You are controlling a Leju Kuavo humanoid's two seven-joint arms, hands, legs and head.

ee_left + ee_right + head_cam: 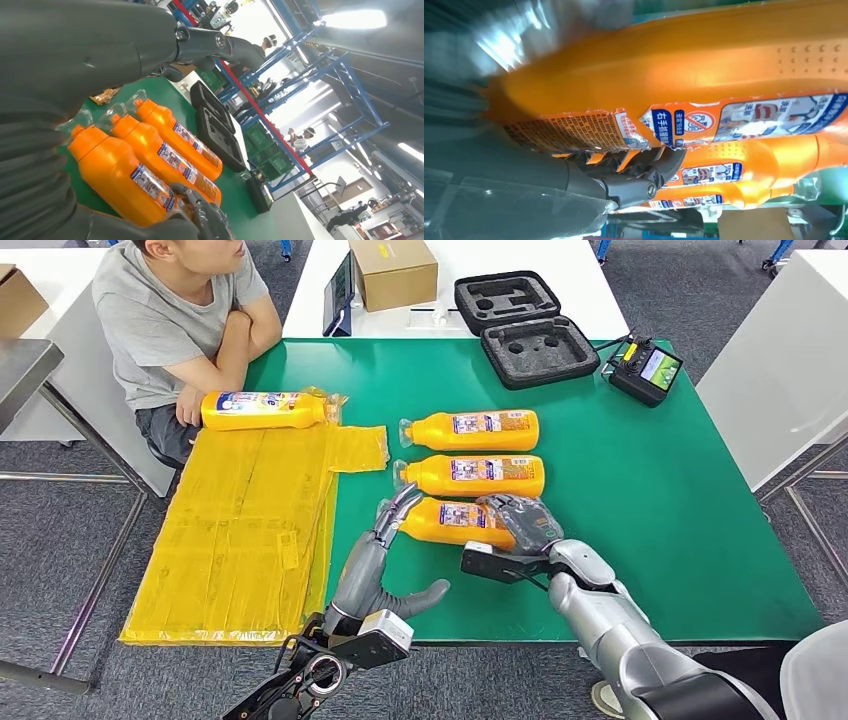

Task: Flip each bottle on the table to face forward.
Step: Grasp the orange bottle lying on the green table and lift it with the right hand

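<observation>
Right hand [522, 522] wraps the base of the nearest bottle [455, 522], left hand [392, 522] open at its cap; rigid, glossy plastic, probably slippery, so grip mid-body.

Head view looks down from high over the surface [640, 500]; both wrist views sit close, sharing the bottles [470, 475].

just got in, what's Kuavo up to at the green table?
It's working the nearest orange bottle of three lying in a row. The right robot hand wraps the bottle's base end, while the left robot hand hovers open above its cap end. A fourth bottle lies on the yellow sheet beside a seated person.
</observation>
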